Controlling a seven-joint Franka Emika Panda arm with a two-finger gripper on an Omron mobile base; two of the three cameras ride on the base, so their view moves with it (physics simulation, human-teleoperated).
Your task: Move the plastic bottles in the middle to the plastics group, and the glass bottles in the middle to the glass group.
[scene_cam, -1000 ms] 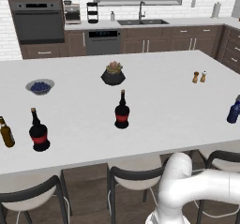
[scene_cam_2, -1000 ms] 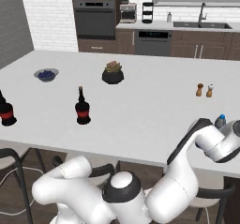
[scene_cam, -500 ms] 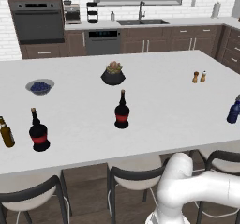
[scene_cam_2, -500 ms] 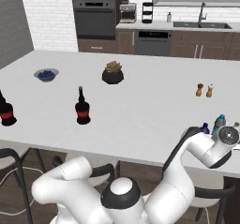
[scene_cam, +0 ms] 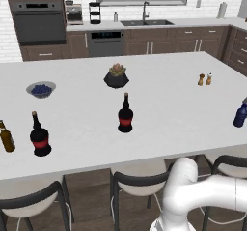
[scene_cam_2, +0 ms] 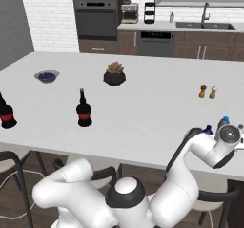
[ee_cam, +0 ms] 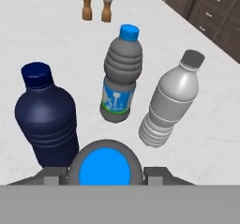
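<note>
risk, knock: three bottles standing close under the hand; lowering or swinging here could tip the dark bottle, just beside the hand, or push it into the clear bottle.
risk, slip: grip seems high, near the cap; could let the load swing or drop onto the group.
risk, crowding: little bare desk between the dark, clear and pale bottle; setting down in that gap likely to nudge one over.
risk, edge: group close to the near desk edge in the right base view; a toppled bottle could roll off.
hand: narrowly parted, seemingly pinching a held bottle, seen from above as a blue cap in a grey ring; finger tips barely visible at either side, so contact judged, not plain.
plastics: dark, clear and pale bottles upright together at the desk's right end, shakers beyond.
glass: black bottle upright mid-desk, not yet moved; black twin and amber bottle far left.
</note>
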